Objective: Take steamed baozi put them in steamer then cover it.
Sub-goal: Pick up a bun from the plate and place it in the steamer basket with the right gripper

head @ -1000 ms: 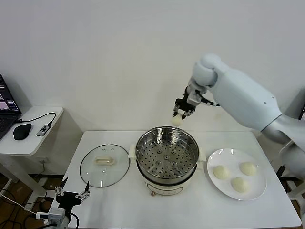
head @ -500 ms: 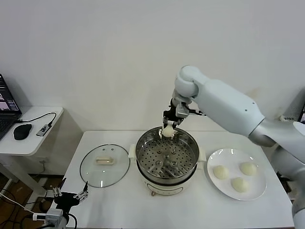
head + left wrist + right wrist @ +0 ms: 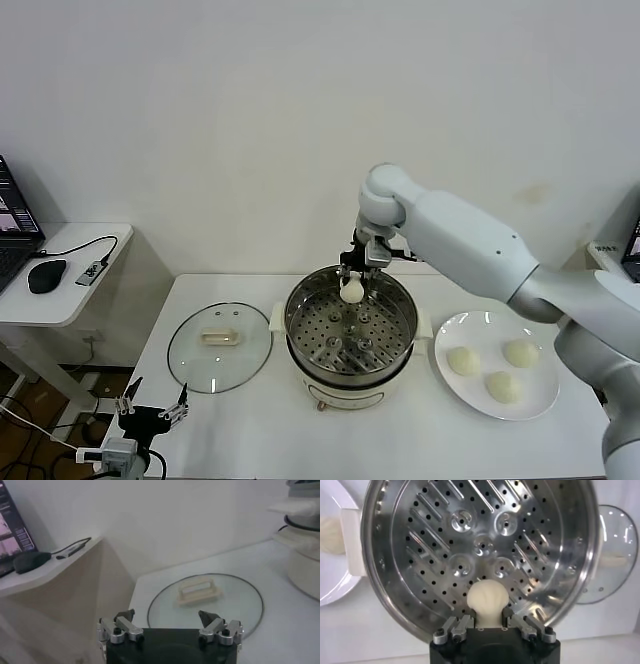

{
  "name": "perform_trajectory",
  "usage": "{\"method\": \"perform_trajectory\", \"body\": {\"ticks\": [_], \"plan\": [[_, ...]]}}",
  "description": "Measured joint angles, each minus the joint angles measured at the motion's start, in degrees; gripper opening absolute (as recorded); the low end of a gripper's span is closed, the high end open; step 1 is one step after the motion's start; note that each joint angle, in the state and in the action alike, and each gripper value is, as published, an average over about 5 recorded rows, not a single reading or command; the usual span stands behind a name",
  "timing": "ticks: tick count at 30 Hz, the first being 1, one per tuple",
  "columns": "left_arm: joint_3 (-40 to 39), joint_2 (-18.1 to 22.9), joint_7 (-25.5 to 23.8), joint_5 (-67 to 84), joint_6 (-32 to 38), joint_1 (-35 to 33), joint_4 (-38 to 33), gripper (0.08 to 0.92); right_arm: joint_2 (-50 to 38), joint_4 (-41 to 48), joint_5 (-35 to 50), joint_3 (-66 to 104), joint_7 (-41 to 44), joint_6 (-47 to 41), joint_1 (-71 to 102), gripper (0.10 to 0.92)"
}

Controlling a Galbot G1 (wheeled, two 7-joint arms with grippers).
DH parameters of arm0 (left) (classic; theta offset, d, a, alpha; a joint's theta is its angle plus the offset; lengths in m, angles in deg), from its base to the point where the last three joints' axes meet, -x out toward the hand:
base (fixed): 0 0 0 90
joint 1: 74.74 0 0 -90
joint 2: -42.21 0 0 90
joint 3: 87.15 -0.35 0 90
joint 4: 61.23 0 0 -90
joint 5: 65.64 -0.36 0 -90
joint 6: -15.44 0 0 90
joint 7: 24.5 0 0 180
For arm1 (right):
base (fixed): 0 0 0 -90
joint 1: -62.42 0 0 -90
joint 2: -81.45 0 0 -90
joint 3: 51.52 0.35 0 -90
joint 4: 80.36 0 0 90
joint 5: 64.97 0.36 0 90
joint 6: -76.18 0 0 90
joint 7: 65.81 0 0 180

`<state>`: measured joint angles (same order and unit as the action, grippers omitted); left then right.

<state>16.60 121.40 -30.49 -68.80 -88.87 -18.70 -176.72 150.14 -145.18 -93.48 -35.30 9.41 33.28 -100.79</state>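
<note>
Right gripper (image 3: 352, 277) has swung in over the steamer (image 3: 350, 322), fingers clamped on a baozi (image 3: 487, 598) just above the perforated tray. Lower before releasing, leave room for three more. Left gripper (image 3: 170, 628) idles open near the cover (image 3: 205, 600).

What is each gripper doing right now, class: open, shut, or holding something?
Left gripper: open, empty, parked low beside the table near the cover.
Right gripper: shut on a baozi, over the steamer.
</note>
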Motion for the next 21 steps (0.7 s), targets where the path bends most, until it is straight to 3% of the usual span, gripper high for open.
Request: {"method": "perform_trajectory", "body": {"ticks": [13, 21], "plan": [[-0.14, 0.05, 0.09, -0.12, 0.04, 0.13, 0.80, 0.823, 1.80, 2.90, -2.62, 0.59, -2.67, 0.10, 1.92, 0.378], [-0.35, 0.18, 0.10, -0.15, 0.08, 0.27, 1.24, 0.823, 2.18, 3.74, -2.95, -0.19, -4.58, 0.01, 1.88, 0.587]]}}
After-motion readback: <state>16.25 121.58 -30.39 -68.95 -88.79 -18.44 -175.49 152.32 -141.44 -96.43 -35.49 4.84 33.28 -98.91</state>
